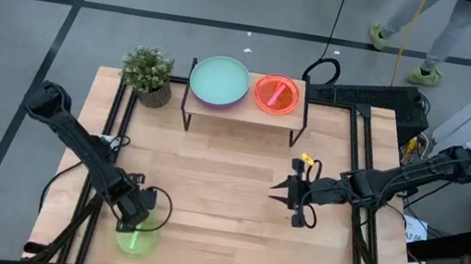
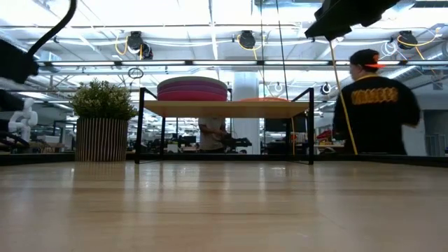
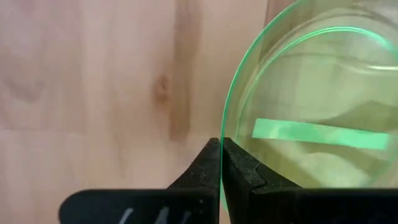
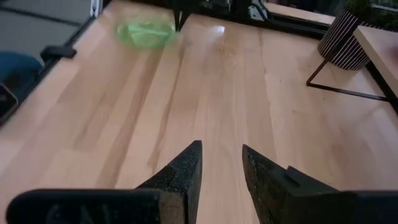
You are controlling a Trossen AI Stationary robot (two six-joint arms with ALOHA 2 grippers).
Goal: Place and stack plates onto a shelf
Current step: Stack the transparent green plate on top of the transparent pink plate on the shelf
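Left tool (image 3: 221, 163) pinches only the thin rim of the lime-green plate (image 3: 317, 118) at the table's (image 1: 224, 205) near-left edge; likely slip when lifted; right tool (image 4: 221, 163) idle, narrowly parted.

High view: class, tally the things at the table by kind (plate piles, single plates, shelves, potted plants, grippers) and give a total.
Round plastic plate piles: 2, teal-topped pile and translucent orange pile
Single translucent lime-green plate: 1, rim in left gripper
Low light-wood shelf: 1
Potted plant: 1
Grippers: 2, counting right gripper
Total: 7
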